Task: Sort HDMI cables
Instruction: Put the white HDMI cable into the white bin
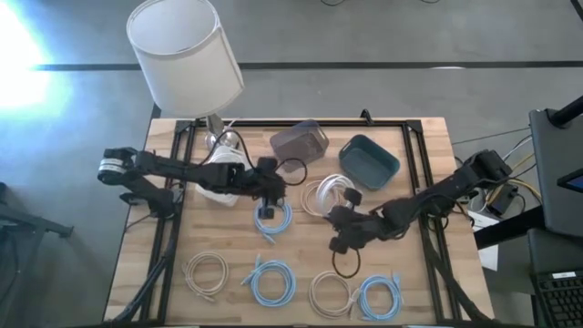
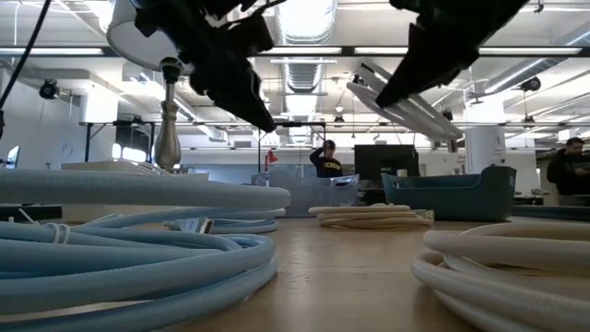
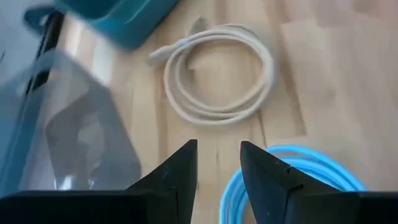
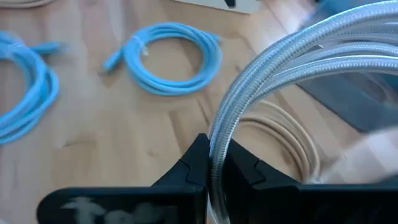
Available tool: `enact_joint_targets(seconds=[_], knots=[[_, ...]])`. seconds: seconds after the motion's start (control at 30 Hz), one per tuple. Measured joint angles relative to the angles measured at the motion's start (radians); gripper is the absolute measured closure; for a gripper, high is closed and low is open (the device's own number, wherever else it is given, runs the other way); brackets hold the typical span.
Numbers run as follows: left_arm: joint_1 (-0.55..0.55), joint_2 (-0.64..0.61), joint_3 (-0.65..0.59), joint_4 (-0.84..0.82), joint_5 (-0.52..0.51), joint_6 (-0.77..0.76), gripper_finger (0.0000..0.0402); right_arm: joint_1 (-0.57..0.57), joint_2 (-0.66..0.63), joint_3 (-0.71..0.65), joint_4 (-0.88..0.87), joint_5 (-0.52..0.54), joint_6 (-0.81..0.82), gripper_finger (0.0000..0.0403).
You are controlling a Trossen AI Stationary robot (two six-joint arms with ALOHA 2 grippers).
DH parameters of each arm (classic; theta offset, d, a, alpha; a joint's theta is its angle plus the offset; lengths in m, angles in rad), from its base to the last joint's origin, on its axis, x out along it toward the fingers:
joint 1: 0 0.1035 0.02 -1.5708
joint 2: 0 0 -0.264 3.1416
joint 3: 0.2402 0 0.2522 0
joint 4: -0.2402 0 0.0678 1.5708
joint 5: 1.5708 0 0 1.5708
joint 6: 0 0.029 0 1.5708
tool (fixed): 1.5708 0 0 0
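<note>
Several coiled cables lie flat on the wooden table: light blue coils (image 1: 271, 219) (image 1: 271, 281) (image 1: 380, 296) and beige coils (image 1: 205, 271) (image 1: 330, 293). My left gripper (image 3: 217, 165) (image 1: 269, 199) is open and hovers over the far rim of a light blue coil (image 3: 298, 174), touching nothing. A beige coil (image 3: 217, 74) lies beyond it. My right gripper (image 4: 214, 165) (image 1: 342, 223) is shut on a white braided coil (image 4: 298, 50), held over a beige coil (image 4: 283, 134). My right gripper pinches the white braided coil's bundled strands (image 4: 219, 140) between its two fingers, which lie across the strands. The coil arcs away beyond the fingertips and appears raised off the table, above the beige coil. How far back it sits between the fingers is hidden.
A grey see-through bin (image 1: 299, 141) and a teal bin (image 1: 369, 158) stand at the table's far side. A lamp with a white shade (image 1: 187, 55) stands at the far left. Bare wood shows between the coil rows. People stand in the room beyond (image 2: 324, 159).
</note>
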Motion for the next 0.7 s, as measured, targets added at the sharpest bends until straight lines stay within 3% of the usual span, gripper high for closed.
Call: enact_joint_targets(seconds=[0.3, 0.63, 0.7], knots=[[-0.065, 0.000, -0.001, 0.147, -0.002, 0.306, 0.0278, -0.161, 0.000, -0.002, 0.072, -0.362, -0.029, 0.0383], [-0.124, 0.003, -0.016, 0.208, -0.021, 0.507, 0.0278, -0.314, 0.000, -0.002, 0.187, -0.711, -0.210, 0.0383], [-0.131, 0.003, -0.033, 0.248, -0.063, 0.530, 0.0278, -0.332, 0.000, -0.002, 0.209, -0.766, -0.228, 0.0383]])
